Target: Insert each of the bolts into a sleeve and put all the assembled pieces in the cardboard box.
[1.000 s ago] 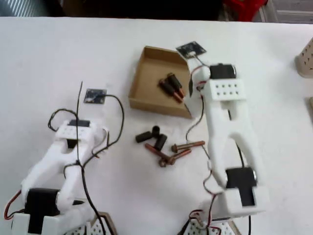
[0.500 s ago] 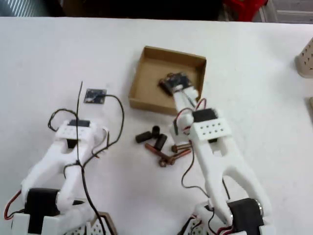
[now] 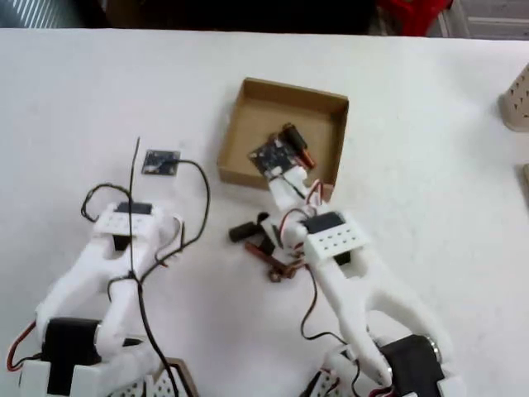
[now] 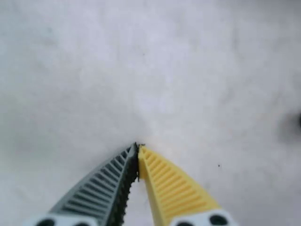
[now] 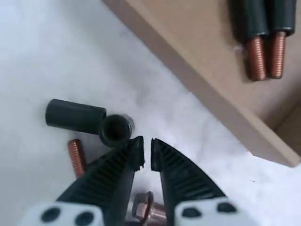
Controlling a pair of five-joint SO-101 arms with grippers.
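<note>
A: High view first. Log what?
B: Log cardboard box [image 3: 256,124] mid-worktop [image 3: 430,107], assembled pieces [image 3: 295,142] already inside. Log loose sleeves [image 3: 242,232] and bolts [image 3: 281,269] heaped just beside its near wall, under the right arm [image 3: 335,240]; presumably stationed there for the next pick.
A: Left wrist view?
B: Enter left hand [image 4: 137,149] as closed on nothing, over bare worktop; probably parked well apart to leave the heap free.
A: Right wrist view?
B: Enter right hand [image 5: 146,153] as narrowly parted, gripping nothing, tips just beside end-on sleeve [image 5: 114,129], with lying sleeve [image 5: 75,115] touching that one. Box wall close behind, so likely a short carry once paired. Mark task part done, with loose stock left to pair.
</note>
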